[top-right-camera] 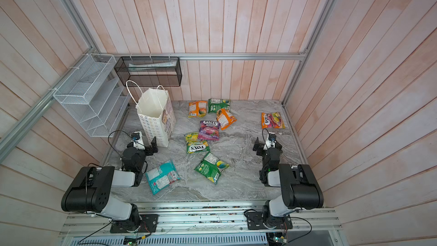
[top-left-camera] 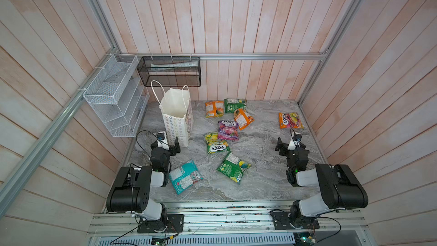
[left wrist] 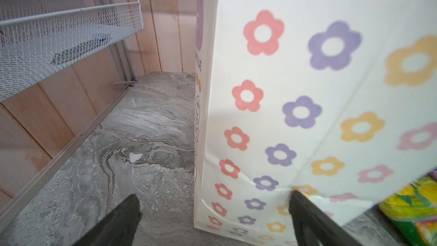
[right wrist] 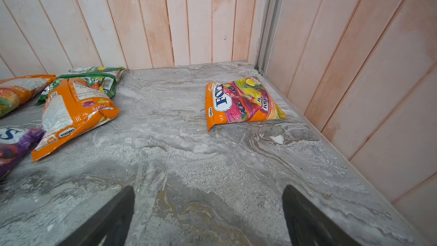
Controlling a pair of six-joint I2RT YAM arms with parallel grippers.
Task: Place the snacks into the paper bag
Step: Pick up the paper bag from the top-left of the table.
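Black left gripper [left wrist: 214, 195] is being held spread wide, empty, just beside tall white flower-printed paper bag [left wrist: 307, 79]; black right gripper [right wrist: 208, 188] likewise spread, nothing being gripped.

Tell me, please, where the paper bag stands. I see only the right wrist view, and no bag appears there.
Observer: The paper bag stands upright at the far left of the table, its mouth open.
Operator: Is the left gripper near it?
Observer: Yes. The left gripper is open and points at the bag's lower corner, close to it.
Operator: Are there snacks that I cannot see?
Observer: A teal pouch lies beside the left arm, near the table's front edge.
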